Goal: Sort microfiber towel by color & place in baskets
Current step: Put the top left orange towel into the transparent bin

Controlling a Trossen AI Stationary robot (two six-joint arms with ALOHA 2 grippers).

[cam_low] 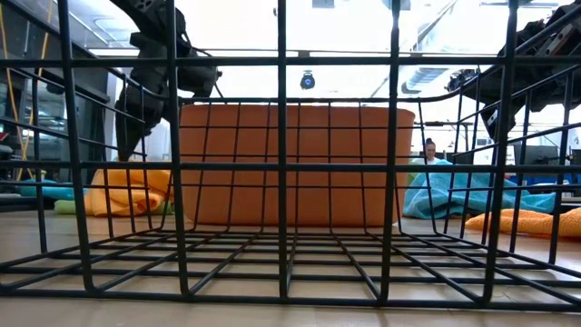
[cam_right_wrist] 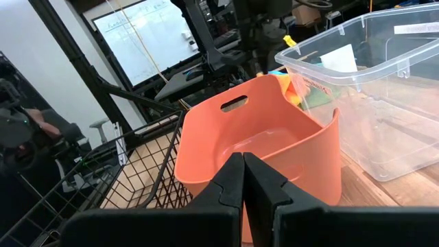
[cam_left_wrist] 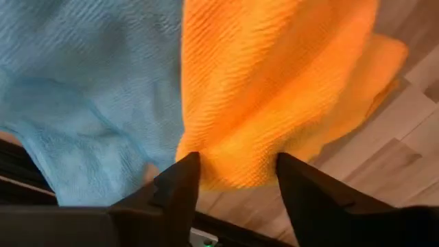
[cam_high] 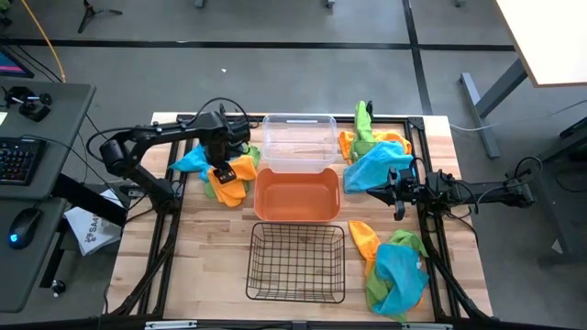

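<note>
My left gripper (cam_high: 222, 172) (cam_left_wrist: 236, 171) is open and points down at the left pile, its fingers on either side of a bunched orange towel (cam_left_wrist: 274, 82) that lies on the table beside a blue towel (cam_left_wrist: 89, 89). My right gripper (cam_high: 381, 191) (cam_right_wrist: 243, 178) is shut on nothing and hovers right of the orange bin (cam_high: 296, 194), next to a blue towel (cam_high: 374, 167). The clear bin (cam_high: 298, 137) stands behind the orange bin. The black wire basket (cam_high: 296, 261) stands in front of it. My left gripper comes from above, pointing down, onto the orange towel's bunched edge (cam_left_wrist: 233, 161). The cloth fills the gap between the two open fingers (cam_left_wrist: 180, 182). The towel lies on the table; whether the fingers pinch it, I cannot tell.
More towels lie at the table's far right: green (cam_high: 364, 119), orange (cam_high: 348, 142) and blue. A second heap, orange (cam_high: 362, 238), blue (cam_high: 401, 270) and green (cam_high: 381, 293), lies near right. A desk with a keyboard (cam_high: 18, 160) stands left of the table.
</note>
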